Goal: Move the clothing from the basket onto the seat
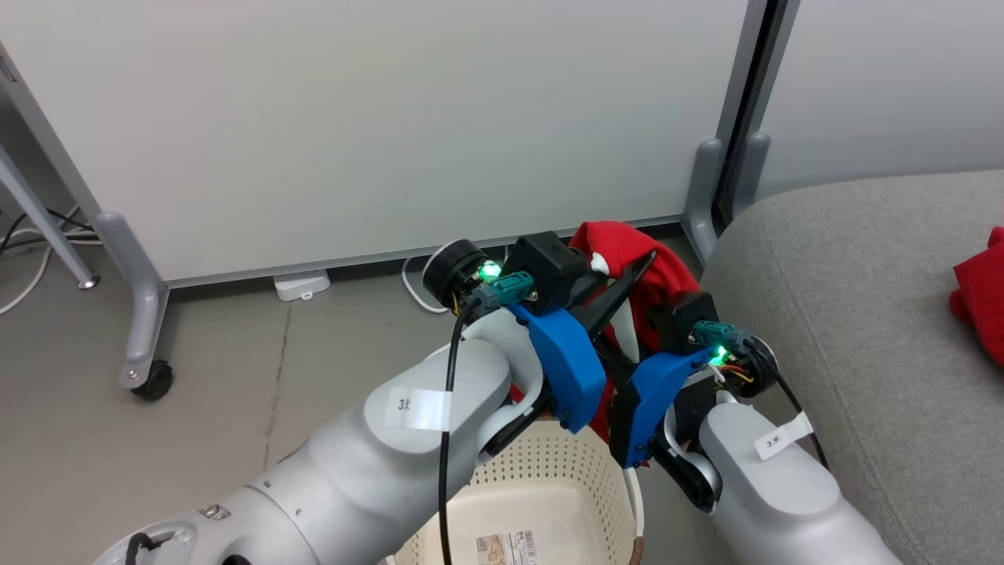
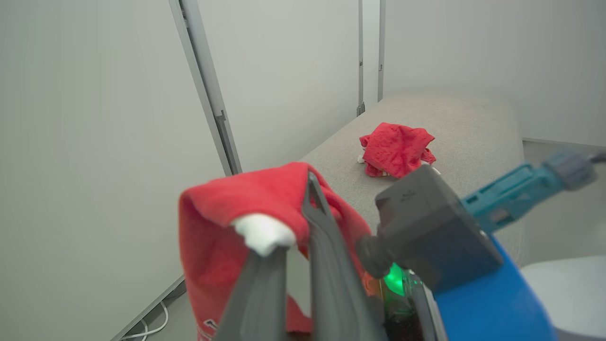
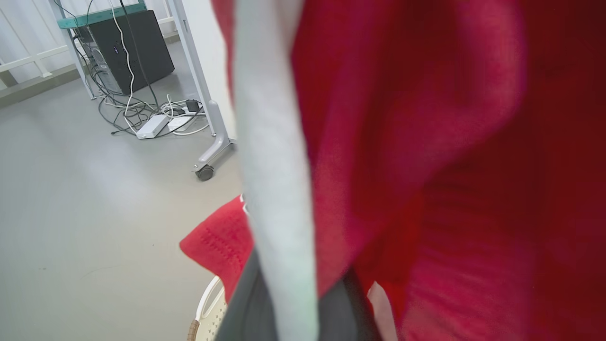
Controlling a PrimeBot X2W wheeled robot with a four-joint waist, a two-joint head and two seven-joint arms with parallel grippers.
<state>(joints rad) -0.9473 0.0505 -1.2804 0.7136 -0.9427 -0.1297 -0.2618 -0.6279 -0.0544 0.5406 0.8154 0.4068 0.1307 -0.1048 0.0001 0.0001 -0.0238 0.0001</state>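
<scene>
Above the basket (image 1: 549,471), the red garment (image 1: 627,243) hangs pinched in the closed left gripper (image 2: 289,213) and in the right gripper (image 3: 303,303), which is clamped into its folds. Its trailing hem could snag the rim during the swing. Both forearms (image 1: 423,439) angle upward with the wrists close together. At 3 o'clock, the sofa (image 1: 823,298) already carries a second red garment (image 1: 980,290).

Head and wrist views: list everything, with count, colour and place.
basket: one, cream-white, on floor under arms
sofa: one, grey, right of basket
held garment: one, red with white trim, hanging above basket
second garment: one, red, crumpled on sofa
partition panels: two, white, grey-framed, behind basket
computer tower: one, black, on floor
left gripper: one, dark fingers, shut on held garment
right gripper: one, dark fingers, shut on held garment
</scene>
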